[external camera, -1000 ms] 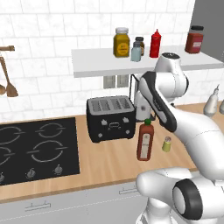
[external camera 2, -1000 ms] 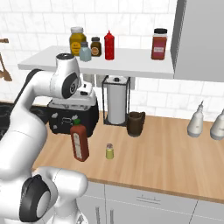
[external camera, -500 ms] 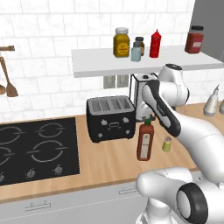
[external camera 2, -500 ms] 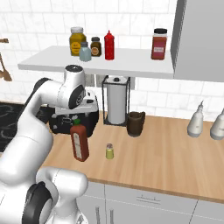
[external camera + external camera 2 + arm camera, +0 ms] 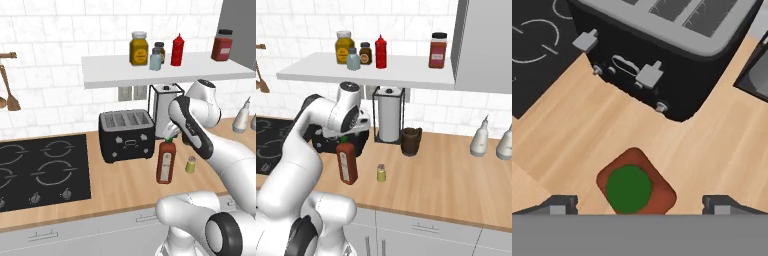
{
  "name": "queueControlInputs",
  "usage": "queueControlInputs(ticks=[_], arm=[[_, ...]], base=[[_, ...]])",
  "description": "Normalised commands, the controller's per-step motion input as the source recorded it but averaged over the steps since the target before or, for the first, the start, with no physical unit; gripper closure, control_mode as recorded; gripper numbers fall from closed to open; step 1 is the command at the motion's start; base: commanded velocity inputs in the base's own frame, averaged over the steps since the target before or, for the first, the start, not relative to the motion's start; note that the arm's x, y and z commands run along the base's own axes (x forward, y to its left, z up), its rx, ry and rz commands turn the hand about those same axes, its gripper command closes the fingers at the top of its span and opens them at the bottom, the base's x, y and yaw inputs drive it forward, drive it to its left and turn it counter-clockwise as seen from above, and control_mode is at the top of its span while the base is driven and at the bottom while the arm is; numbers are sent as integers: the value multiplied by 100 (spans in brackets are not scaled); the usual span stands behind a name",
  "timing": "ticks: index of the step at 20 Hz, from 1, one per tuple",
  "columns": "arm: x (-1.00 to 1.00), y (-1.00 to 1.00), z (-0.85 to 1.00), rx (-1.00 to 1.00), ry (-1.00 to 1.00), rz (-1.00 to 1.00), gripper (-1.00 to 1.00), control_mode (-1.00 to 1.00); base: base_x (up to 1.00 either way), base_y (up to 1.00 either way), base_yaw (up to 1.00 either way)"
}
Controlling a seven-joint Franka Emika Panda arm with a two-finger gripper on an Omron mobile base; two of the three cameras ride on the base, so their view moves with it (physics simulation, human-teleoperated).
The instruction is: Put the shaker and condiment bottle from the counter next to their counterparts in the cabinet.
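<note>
Counter (image 5: 125,185) matt plank wood; toaster (image 5: 126,135) glossy blk w/ grey top; shelf (image 5: 361,72) smooth white.

White tiled wall (image 5: 50,60) behind, black hob (image 5: 40,172) at left, grey cupboard (image 5: 488,45) upper right.

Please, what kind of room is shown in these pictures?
A kitchen, rendered: a hob and toaster on a wooden counter, with jars on a wall shelf against white tiles.

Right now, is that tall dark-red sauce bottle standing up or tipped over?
Upright: the condiment bottle stands on the counter, green cap on top.
</note>
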Motion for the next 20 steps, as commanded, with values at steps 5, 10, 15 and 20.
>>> queueControlInputs(ticks=[5, 10, 15, 20], arm=[[0, -1, -2, 24, -9, 9, -100, -100], [0, 0, 0, 33, -8, 12, -100, -100], [0, -1, 0, 6, -1, 4, -100, -100], [0, 0, -11, 0, -6, 10, -100, -100]], base=[[0, 0, 0], [0, 0, 0], [0, 0, 0], [0, 0, 0]])
